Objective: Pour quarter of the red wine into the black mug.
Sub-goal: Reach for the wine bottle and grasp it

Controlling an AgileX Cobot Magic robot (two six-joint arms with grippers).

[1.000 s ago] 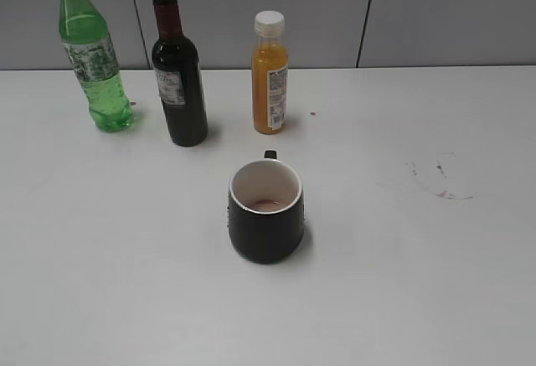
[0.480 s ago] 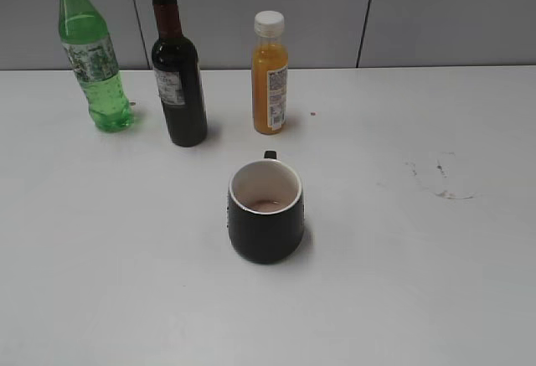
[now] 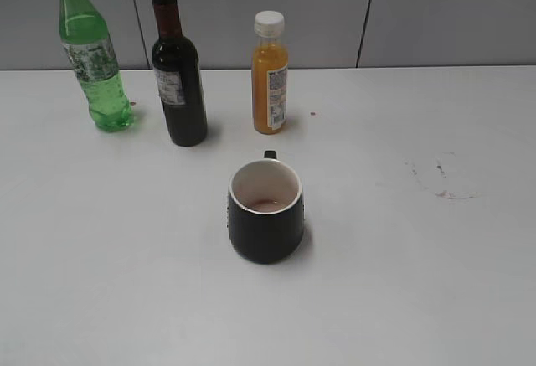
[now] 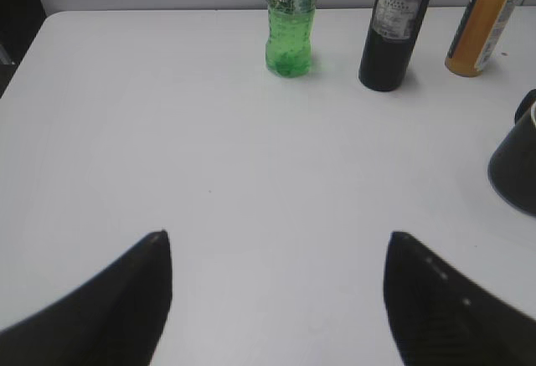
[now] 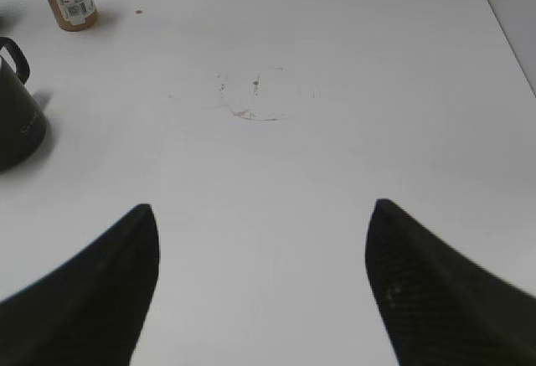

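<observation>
So the wine bottle [image 4: 396, 27] stands upright at the back of the surface [image 3: 402, 282], ahead and right of the left end effector [image 4: 276, 286], which is nearer. Both end effectors gape open, empty; the right end effector [image 5: 261, 278] sits off past the mug [image 3: 265, 212].

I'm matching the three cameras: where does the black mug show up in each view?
Exterior view: black mug at centre, in front of the bottles.
Left wrist view: cut off at the right edge.
Right wrist view: at the left edge.
Shared landmark: the orange juice bottle behind it.
</observation>
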